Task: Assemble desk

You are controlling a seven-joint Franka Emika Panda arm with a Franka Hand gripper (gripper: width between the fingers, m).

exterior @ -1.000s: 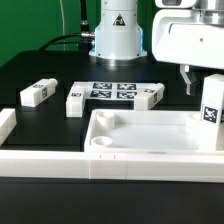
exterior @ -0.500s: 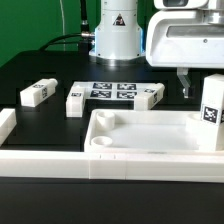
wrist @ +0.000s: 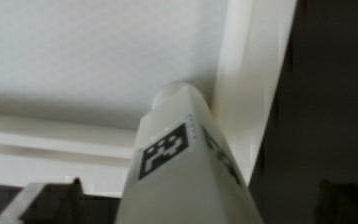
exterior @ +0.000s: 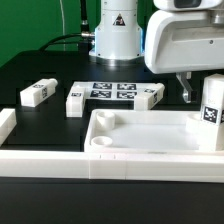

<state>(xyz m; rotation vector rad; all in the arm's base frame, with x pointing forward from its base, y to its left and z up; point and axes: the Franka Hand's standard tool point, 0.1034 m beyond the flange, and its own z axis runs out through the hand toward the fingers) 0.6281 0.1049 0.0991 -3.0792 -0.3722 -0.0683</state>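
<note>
Your end effector point(exterior: 204, 92) hangs over the top's point(exterior: 150, 135) corner at the exterior view's right. Its jaws are apart, straddling the upper end of an upright leg point(exterior: 211, 112). One finger point(exterior: 187, 90) shows just beside the leg with a sliver of gap, so nothing looks clamped. The other finger is hidden.

In the wrist view the leg point(wrist: 176, 150) runs straight down between the jaws. Its far end meets the top's floor point(wrist: 69, 60) where the rim turns. That placement makes sense: the leg looks stood in a corner socket, and the jaws line up with it to grip or twist. You cannot see whether it is fully seated.

The top lies rim-up against the rail point(exterior: 40, 160), which likely braces it against pushing.

Around it, the loose legs point(exterior: 37, 93) lie on the table point(exterior: 30, 70) beyond the top. One sits alone toward the exterior view's left, and two sit at either end of the marker board point(exterior: 112, 92). All are well apart from the end effector, so nothing blocks it. Watch the rim beside the leg: in my judgement a finger could catch it if you descend off-centre.
</note>
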